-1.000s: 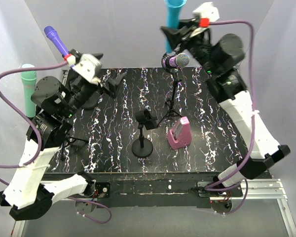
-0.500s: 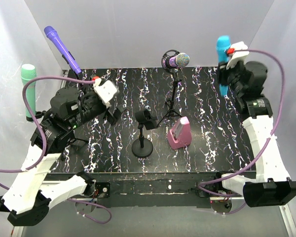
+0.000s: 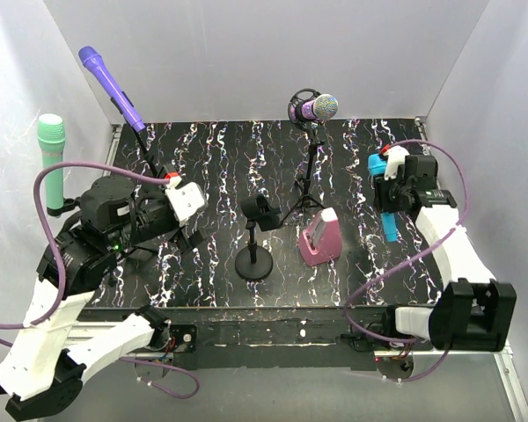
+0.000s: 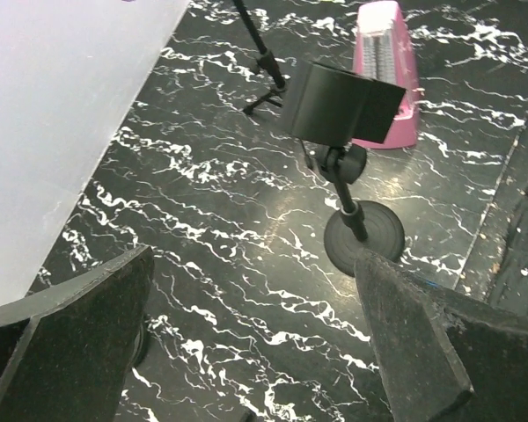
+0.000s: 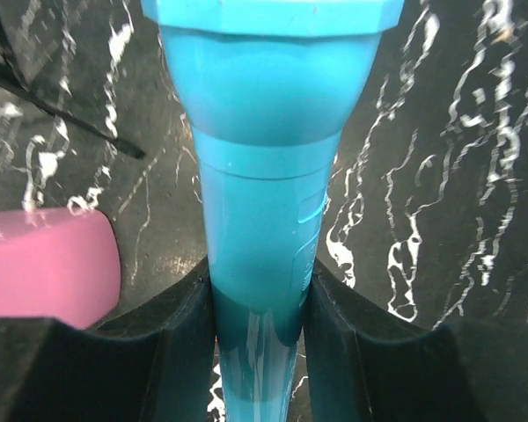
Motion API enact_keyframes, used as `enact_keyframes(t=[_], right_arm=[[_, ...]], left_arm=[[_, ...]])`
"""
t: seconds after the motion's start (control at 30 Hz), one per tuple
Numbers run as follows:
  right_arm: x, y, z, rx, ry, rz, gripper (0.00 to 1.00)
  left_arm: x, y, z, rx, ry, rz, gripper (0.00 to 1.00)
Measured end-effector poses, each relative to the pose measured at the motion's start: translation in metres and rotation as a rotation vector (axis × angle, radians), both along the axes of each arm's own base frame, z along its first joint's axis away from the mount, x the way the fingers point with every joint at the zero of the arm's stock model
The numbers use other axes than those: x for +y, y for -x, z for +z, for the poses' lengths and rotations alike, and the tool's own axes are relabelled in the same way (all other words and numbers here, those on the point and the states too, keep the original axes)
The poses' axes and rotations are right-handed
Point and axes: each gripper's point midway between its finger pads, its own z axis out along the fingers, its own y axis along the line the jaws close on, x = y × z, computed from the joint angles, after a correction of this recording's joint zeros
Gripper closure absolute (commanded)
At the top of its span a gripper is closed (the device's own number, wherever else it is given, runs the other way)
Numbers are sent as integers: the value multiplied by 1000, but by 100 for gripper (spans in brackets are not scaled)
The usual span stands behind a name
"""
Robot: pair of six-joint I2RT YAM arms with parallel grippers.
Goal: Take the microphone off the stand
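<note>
Well, far on the left a green microphone (image 3: 51,141) and a purple microphone (image 3: 104,77) stand up high on their own stands, out of the way, and nothing is touching them. Next comes the left end effector (image 4: 253,257). Its two fingers are spread as wide as they go, with nothing between them. It hangs over the black bench (image 3: 211,158) and faces the little black stand (image 3: 254,239), maybe to be ready to help. That stand sits near the middle on a round foot. Its clip on top is empty, so I think the blue one belonged there. Just beside it on the right is a pink box (image 3: 320,237), and behind that a thin tripod (image 3: 306,189) holds up a sparkly microphone (image 3: 317,107). On the right, the right end effector (image 5: 257,321) is partly closed, its fingers squeezing the thin handle of the blue microphone (image 5: 264,176) so it cannot slip. The blue microphone is off any stand, held low over the bench, well apart from the little stand. I cannot tell if it touches the bench. I think setting it down is what comes next.
</note>
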Motion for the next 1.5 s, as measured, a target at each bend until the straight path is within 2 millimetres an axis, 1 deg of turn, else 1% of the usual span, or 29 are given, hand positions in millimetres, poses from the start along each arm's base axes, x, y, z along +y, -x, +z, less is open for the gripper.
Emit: enact_keyframes(t=[0.1, 0.17, 0.23, 0.3, 0.4, 0.53, 0.6, 0.73, 0.87, 0.97, 1.0, 1.03, 1.13, 1.23, 1.33, 1.43, 1.5], right_arm=[[-3, 0, -37, 108, 4, 11, 99], [-8, 6, -65, 192, -5, -1, 99], [-14, 11, -83, 250, -12, -20, 99], [-19, 12, -94, 285, -15, -35, 99], [-24, 10, -103, 313, -17, -45, 99], [-29, 0, -116, 340, -15, -49, 99], [-31, -5, -123, 351, -14, -52, 97], [-33, -10, -135, 371, -19, -51, 86], [-33, -11, -145, 395, -33, -45, 64], [-32, -17, -144, 389, -41, -34, 40], [-32, -19, -143, 387, -44, -28, 32], [-32, -20, -143, 388, -47, -24, 21], [-31, -23, -137, 382, -63, -12, 16], [-30, -25, -131, 375, -77, 0, 14], [-29, -21, -122, 368, -88, 8, 13], [-30, -20, -105, 326, -91, 10, 12], [-31, -20, -91, 287, -89, 8, 12]], left_arm=[[-3, 5, -7, 25, -20, -34, 2], [-4, 6, -10, 37, -30, -48, 2], [-5, 6, -12, 42, -34, -54, 2], [-6, 6, -13, 44, -36, -55, 2], [-6, 4, -14, 49, -39, -55, 2], [-8, 3, -15, 56, -42, -60, 2], [-10, 2, -14, 59, -42, -64, 2], [-16, -1, -12, 72, -43, -80, 2], [-28, -3, -12, 111, -41, -130, 2], [-43, -7, -11, 168, -32, -175, 2], [-48, -9, -12, 185, -28, -186, 2], [-55, -13, -15, 209, -21, -199, 2], [-69, -20, -30, 278, -14, -224, 2], [-76, -19, -42, 317, -5, -252, 3], [-82, -15, -45, 331, 9, -291, 6], [-88, -14, -46, 325, 29, -329, 11], [-93, -14, -52, 330, 39, -353, 16]])
